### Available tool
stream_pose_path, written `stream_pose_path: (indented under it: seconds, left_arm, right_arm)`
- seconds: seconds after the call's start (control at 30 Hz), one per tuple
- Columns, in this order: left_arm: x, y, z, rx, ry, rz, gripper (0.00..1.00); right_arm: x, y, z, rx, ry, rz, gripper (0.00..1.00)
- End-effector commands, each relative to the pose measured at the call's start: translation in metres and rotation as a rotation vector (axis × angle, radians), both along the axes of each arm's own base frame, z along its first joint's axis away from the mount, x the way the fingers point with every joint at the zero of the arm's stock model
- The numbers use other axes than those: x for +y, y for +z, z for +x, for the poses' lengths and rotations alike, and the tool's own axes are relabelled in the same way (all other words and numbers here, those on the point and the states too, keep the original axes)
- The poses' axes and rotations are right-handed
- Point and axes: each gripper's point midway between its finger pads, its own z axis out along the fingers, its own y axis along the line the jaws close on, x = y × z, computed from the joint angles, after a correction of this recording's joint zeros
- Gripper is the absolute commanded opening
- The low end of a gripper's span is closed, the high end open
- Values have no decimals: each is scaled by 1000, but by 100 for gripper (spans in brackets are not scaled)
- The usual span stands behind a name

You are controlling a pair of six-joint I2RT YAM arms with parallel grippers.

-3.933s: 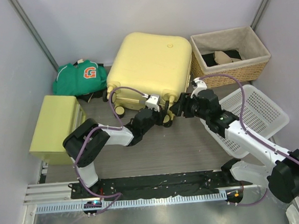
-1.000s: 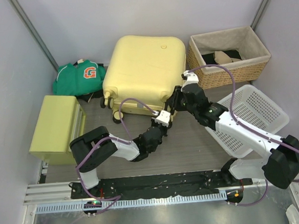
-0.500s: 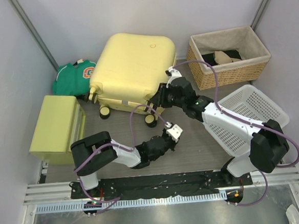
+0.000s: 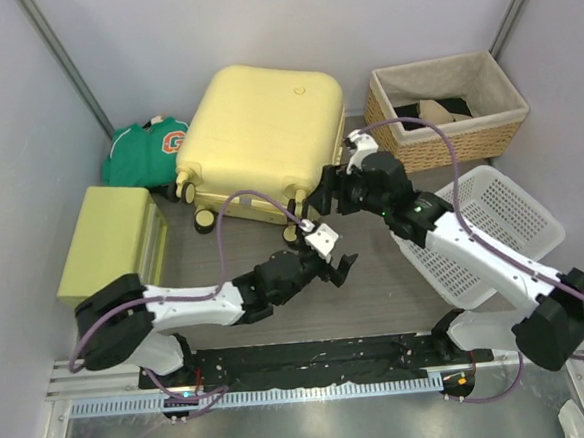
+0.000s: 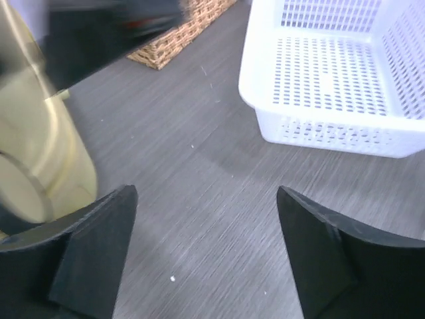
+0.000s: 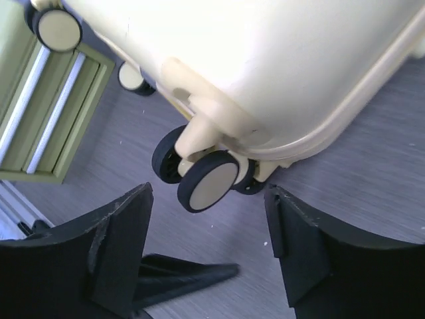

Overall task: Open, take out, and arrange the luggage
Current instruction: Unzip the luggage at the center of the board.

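Both grippers have opened since half a second ago. We see the left gripper (image 4: 333,256) with fingers wide over the bare table (image 4: 377,293), at 6 o'clock from the suitcase (image 4: 261,131). The right gripper (image 4: 329,198), also wide, holds nothing and hovers by a wheel (image 6: 211,181) at 5 o'clock. The suitcase lies closed at 12 o'clock.

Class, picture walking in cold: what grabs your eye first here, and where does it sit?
The large pale yellow hard-shell suitcase lies closed at the back centre, wheels on its near side. The right fingers spread open before one black-rimmed wheel; the left fingers gape open a little nearer.
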Motion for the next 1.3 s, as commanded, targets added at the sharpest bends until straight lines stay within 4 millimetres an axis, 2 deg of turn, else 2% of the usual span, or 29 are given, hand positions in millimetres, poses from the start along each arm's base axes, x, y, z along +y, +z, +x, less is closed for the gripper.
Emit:
stream_pose_path:
  seconds: [0.0,0.03,0.07,0.1,0.13,0.17,0.2,0.23,0.27,0.3,0.33,0.37,0.4,0.47,0.53,0.6,0.67,0.73,0.77,0.87,0.9,0.93,0.97,1.0,1.03,1.1,1.27]
  left_arm:
    - [25,22,2,41,6,52,95]
    - [30,37,2,44,5,33,98]
    - [40,27,4,87,11,86,98]
    - [46,28,6,102,28,97,98]
    - [51,38,10,107,48,90,98]
    - [66,38,15,131,95,112,98]
    - [72,44,18,138,117,103,99]
    - [77,52,22,146,135,91,100]
    - [92,49,31,182,176,112,100]
    - [96,50,33,227,192,92,100]
    - [99,61,39,250,204,63,100]
    - [112,55,48,293,243,77,100]
    - [113,57,50,326,243,57,100]
    - [117,62,58,335,266,39,100]
    - [116,64,64,346,278,31,100]
    - [114,59,72,374,295,33,100]
    - [111,53,75,420,277,35,100]
    - [104,46,77,476,257,15,100]
    - [98,48,76,497,215,-13,100]
    - [84,51,72,537,140,-77,100]
    - [81,49,72,547,129,-82,100]
    - [77,51,71,552,113,-90,100]
    - [73,44,73,571,109,-82,100]
    - [70,45,73,577,98,-82,100]
    - [69,42,75,585,101,-78,100]
    - [65,36,77,610,91,-73,100]
    - [59,29,81,660,66,-92,99]
  right_arm:
    - [-44,42,6,-115,-93,0,80]
    - [-50,42,6,-117,-112,-4,80]
    - [-63,51,7,-149,-164,-3,81]
    - [-70,53,7,-160,-186,-4,82]
    - [-75,48,5,-161,-203,-14,82]
    - [-80,49,4,-168,-219,-15,82]
    - [-87,53,2,-188,-244,-11,82]
    - [-90,45,-1,-186,-251,-16,82]
    - [-92,42,-2,-188,-260,-14,82]
    - [-96,45,-6,-205,-269,4,81]
    - [-97,30,-8,-189,-280,8,81]
    - [-97,25,-11,-185,-275,20,80]
    - [-95,20,-13,-183,-267,35,79]
    - [-80,5,-22,-163,-203,117,75]
    - [-56,-9,-32,-144,-97,195,73]
    - [-43,-26,-39,-118,-64,210,72]
    - [-24,-32,-44,-143,-33,208,70]
    - [-14,-35,-46,-177,-30,226,69]
    - [-7,-41,-49,-172,-16,229,69]
    - [-2,-44,-46,-204,-21,286,67]
    - [0,-54,-44,-190,-27,281,67]
    - [3,-51,-42,-215,-23,309,66]
    - [5,-54,-41,-217,-20,312,66]
    - [9,-64,-39,-202,-16,301,65]
    - [10,-62,-36,-223,-18,319,65]
    - [13,-70,-32,-224,-19,319,65]
    - [19,-65,-29,-268,-9,387,61]
